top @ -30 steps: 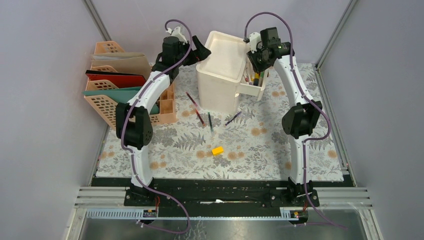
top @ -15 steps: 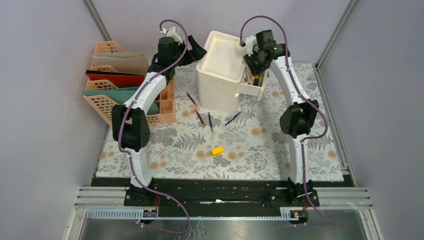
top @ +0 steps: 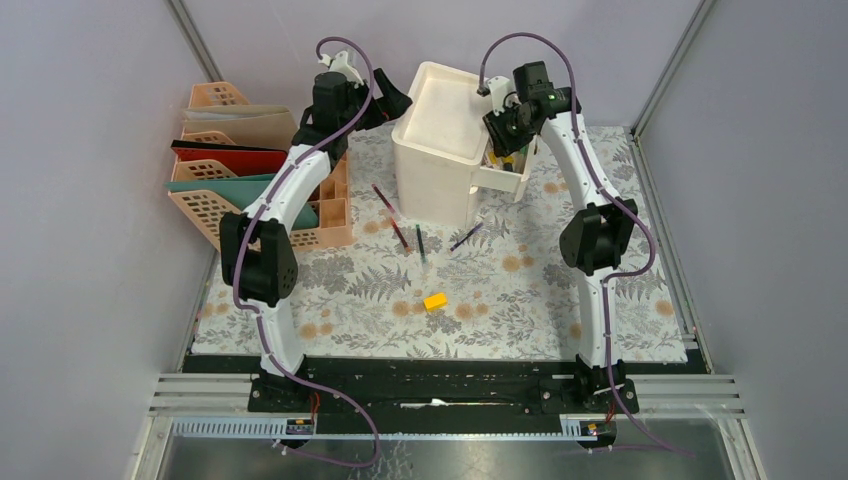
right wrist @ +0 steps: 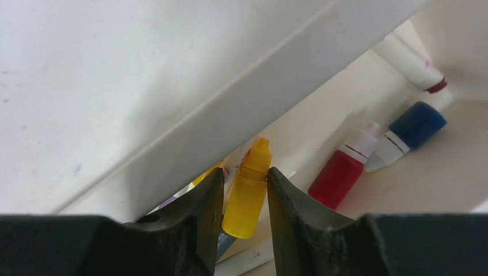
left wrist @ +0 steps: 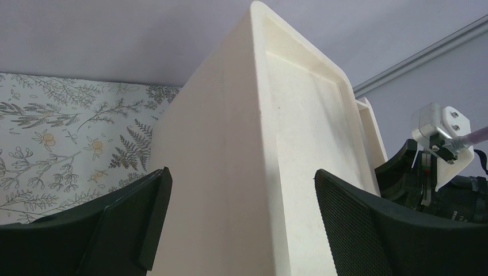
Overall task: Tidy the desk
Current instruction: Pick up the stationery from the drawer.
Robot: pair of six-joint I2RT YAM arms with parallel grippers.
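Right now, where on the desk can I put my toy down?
Bare cloth: the front strip of the desk, between the yellow block and the black rail, and the right edge beyond the right arm. Crowded: the middle, where loose pens lie before the white box, and the back left by the file rack.

The flat rectangular worktop (top: 520, 300) lies level, covered edge to edge in pale cloth printed with grey fern leaves and tan flowers. A tall white plastic box (top: 437, 170) stands on its far middle part. The cloth lies smooth in front of that box, to its right, and behind it on the left. Just in front of the box, a few thin dark pens (top: 398, 228) lie loose on the print. Nearer still lies a small yellow block (top: 434, 301).
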